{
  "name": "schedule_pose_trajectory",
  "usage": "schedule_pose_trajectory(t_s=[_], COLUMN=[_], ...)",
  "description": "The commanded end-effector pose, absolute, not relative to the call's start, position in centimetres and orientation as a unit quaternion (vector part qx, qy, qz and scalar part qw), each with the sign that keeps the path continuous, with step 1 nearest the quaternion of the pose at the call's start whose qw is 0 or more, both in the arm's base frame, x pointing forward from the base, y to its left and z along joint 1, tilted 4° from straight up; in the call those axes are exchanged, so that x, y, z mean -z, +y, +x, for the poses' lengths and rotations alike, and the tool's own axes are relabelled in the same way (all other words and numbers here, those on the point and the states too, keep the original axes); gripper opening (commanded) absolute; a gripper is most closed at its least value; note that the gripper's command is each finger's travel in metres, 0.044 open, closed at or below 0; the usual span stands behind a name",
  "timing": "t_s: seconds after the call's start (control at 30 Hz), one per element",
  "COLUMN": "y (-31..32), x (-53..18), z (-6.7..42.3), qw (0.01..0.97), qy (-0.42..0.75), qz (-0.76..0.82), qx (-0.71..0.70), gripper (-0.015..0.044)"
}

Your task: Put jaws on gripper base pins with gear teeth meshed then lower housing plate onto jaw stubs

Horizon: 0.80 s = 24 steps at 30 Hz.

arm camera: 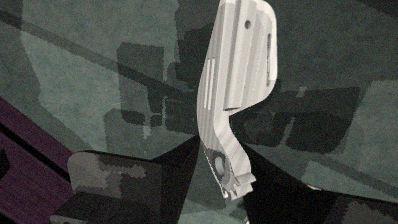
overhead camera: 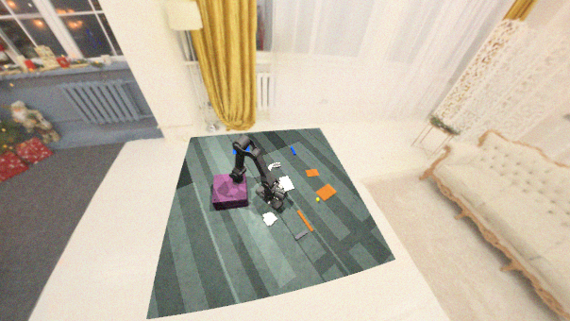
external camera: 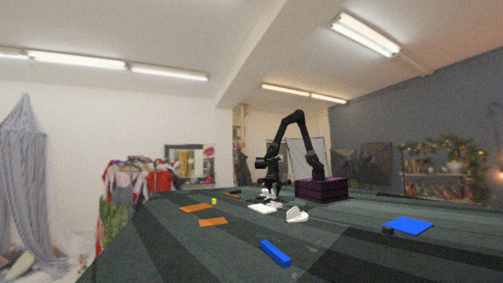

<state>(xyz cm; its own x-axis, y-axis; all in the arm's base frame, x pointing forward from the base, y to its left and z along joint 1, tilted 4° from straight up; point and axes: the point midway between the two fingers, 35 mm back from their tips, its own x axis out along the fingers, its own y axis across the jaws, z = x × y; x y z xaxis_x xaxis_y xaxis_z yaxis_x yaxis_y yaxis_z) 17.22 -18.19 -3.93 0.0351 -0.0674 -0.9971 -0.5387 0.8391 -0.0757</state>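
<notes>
My gripper (arm camera: 217,143) (external camera: 273,198) is shut on a white jaw (arm camera: 247,60) (external camera: 276,205), across its narrow part near the toothed end. The held jaw is low over the table, its broad end reaching up in the wrist view. The other white jaw (overhead camera: 275,165) (external camera: 296,215) lies apart on the table. A flat white plate (overhead camera: 286,183) (external camera: 261,208) lies close beside the gripper. Another white part (overhead camera: 269,218) lies on the gripper's other side. I cannot tell surely which is the base and which the housing plate. Pins are not distinguishable.
The arm stands on a purple box (overhead camera: 229,191) (external camera: 321,189). Orange plates (overhead camera: 326,192) (external camera: 213,221), a yellow piece (overhead camera: 317,199) (external camera: 214,201), an orange bar (overhead camera: 305,220), a grey bar (overhead camera: 301,234), a blue bar (overhead camera: 293,150) (external camera: 275,253) and a blue plate (external camera: 408,225) lie around.
</notes>
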Motion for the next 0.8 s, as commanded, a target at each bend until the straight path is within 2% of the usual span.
schedule_pose_trajectory(t_s=[0.0, 0.77], y=[-18.3, -18.2], x=[3.5, 1.8], z=[17.5, 17.4], qw=[0.686, 0.686], qy=[0.670, 0.670], qz=[-0.227, -0.227], qx=[-0.170, -0.170], gripper=[0.0037, 0.0037])
